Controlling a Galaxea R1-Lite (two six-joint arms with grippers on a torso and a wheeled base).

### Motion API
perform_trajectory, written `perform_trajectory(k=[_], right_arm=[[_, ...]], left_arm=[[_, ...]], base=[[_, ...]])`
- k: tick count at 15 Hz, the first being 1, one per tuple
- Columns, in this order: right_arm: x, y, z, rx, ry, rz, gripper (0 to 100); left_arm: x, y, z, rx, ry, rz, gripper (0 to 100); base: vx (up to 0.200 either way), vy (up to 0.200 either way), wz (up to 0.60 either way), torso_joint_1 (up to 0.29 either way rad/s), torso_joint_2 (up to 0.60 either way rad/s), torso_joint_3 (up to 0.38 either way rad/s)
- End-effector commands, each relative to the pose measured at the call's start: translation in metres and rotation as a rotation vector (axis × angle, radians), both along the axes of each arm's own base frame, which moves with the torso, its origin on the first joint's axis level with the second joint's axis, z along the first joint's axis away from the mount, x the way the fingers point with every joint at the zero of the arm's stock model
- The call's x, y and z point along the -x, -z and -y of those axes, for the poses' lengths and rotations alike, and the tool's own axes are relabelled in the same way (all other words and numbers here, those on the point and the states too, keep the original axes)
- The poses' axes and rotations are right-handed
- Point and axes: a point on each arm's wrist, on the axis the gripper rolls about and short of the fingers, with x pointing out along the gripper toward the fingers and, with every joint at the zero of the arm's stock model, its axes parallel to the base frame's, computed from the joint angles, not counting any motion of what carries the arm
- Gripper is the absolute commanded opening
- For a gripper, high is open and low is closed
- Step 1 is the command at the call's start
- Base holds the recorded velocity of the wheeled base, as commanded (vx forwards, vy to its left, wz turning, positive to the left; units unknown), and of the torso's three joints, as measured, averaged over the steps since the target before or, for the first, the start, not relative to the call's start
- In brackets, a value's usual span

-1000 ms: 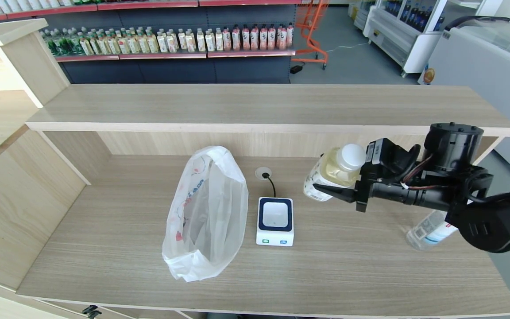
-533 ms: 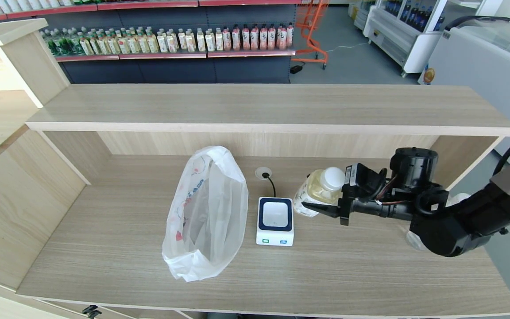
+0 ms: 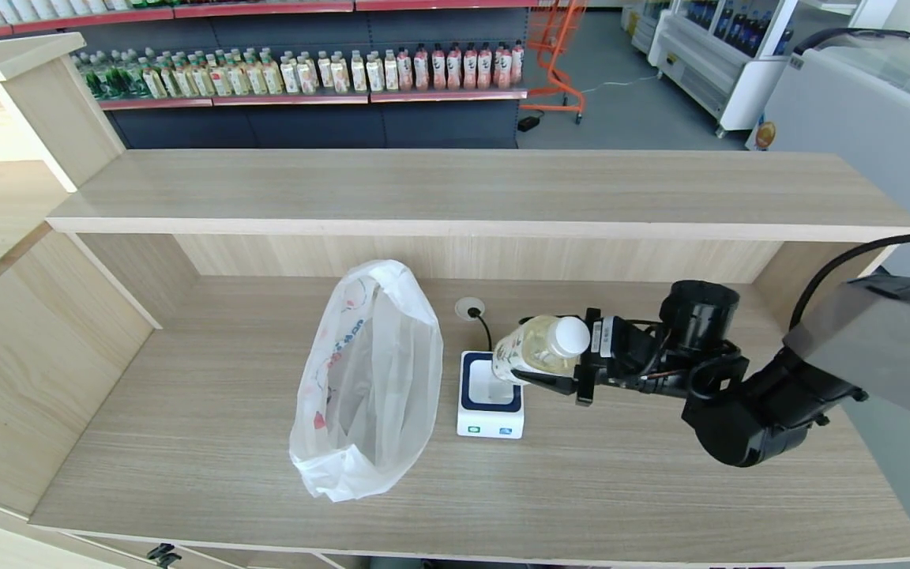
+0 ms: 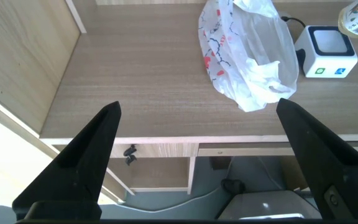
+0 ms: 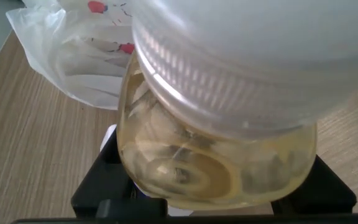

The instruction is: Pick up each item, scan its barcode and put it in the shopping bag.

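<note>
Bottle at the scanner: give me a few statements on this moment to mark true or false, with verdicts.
1. The right gripper holds the bottle above the scanner. True.
2. The shopping bag lies to the robot's right of the scanner. False: it lies to its left, on the counter.
3. The bottle's cap is white. True.
4. The left gripper is shut on the shopping bag. False: it is open, holds nothing, and is apart from the bag.
</note>
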Motion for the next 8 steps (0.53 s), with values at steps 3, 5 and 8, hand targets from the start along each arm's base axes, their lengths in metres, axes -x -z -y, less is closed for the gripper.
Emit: perform_trajectory(k=[3, 5, 8], right_arm=[[-0.004, 0.029, -0.01, -0.002, -0.023, -0.002, 0], [-0.006, 0.032, -0.01, -0.004, -0.05, 0.005, 0], [-0.015, 0.038, -0.014, -0.015, -0.077, 0.039, 0]], left_arm=[[0.0, 0.0, 0.0, 0.001, 0.0, -0.002, 100], [0.0, 0.0, 0.0, 0.001, 0.0, -0.002, 100], [0.0, 0.0, 0.0, 0.001, 0.0, -0.002, 100]], base=[[0.0, 0.0, 0.0, 0.0, 0.0, 0.0], [0.0, 0.0, 0.0, 0.0, 0.0, 0.0], [0.0, 0.0, 0.0, 0.0, 0.0, 0.0]])
